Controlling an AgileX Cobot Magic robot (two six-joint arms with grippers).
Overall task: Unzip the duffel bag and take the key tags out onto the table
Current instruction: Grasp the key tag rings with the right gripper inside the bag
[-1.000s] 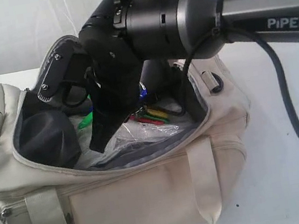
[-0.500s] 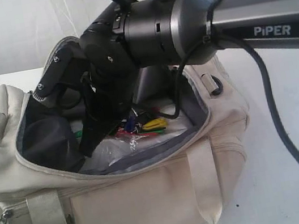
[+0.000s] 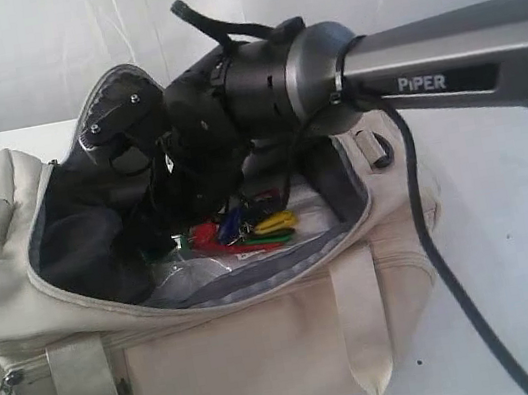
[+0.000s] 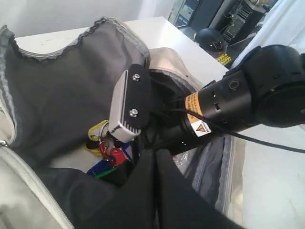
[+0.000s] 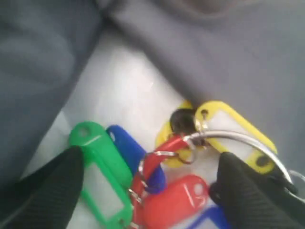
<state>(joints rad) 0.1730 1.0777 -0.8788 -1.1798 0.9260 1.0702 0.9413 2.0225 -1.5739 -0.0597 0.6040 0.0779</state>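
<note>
Right arm's slid left across the exterior frame since a sec ago, and its jaws have gone from narrow to wide. Black right gripper (image 5: 150,164) now sits spread over the bunch of small red, green, yellow & blue plastic key tags (image 3: 244,229). One black finger (image 5: 47,191) is at the lower left of the wrist frame by the green tag, the other at the lower right by a yellow one, tags betw. them, not clamped. Bunch lies inside the big cream-white soft fabric duffel bag (image 3: 221,367), unzipped, centre of the exterior frame, on clear plastic film. Count, wrist frame: 1 green, 2 yellow, 2 red I think, 1 blue plus a blue sliver at the bottom edge. 1 bag, 1 bunch. Bag rests on the plain white tabletop (image 3: 526,245). Black left gripper (image 4: 155,157), bottom centre of its frame, has its fingers pressed together; can't tell if the dark grey lining's pinched.
</note>
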